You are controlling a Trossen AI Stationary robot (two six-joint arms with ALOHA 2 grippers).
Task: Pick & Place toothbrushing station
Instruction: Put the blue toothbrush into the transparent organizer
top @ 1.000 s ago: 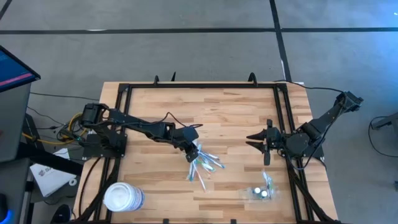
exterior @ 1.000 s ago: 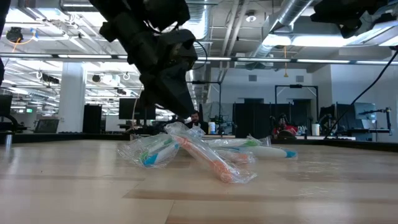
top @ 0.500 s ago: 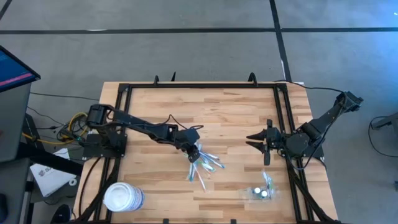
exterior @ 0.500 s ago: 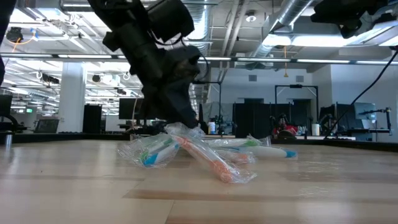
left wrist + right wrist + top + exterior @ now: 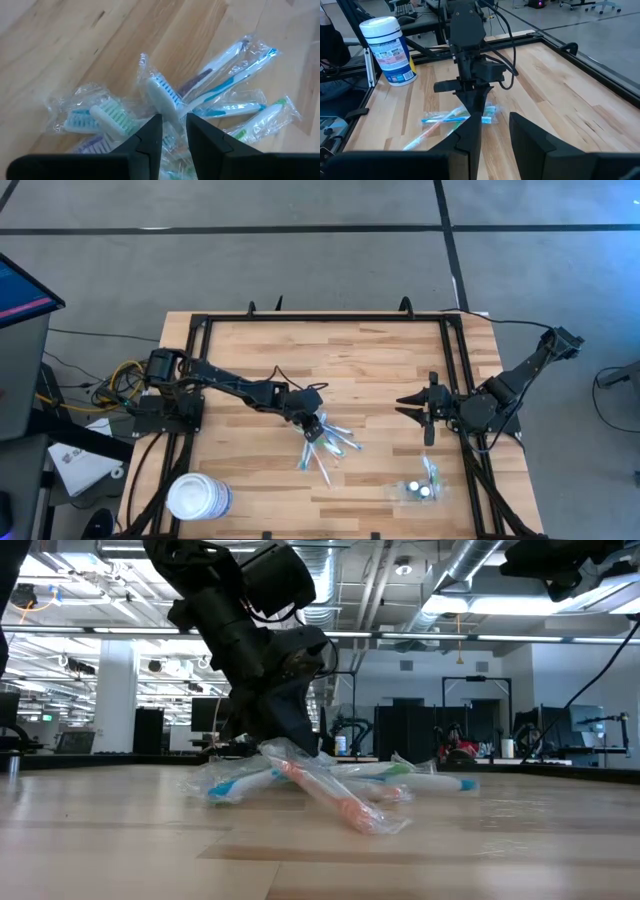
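The left gripper (image 5: 315,425) is closing on a wrapped toothbrush (image 5: 161,98) in the pile (image 5: 328,445), so the picking step is in hand, the next move needs a careful lift toward the clear holder (image 5: 419,489) near the front right edge, and the right gripper (image 5: 412,406) waits open.

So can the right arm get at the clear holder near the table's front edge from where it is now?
Probably yes. The right gripper hangs empty with its jaws apart, the clear holder lies on bare wood on its side, and the left gripper is busy at the wrapped toothbrushes.
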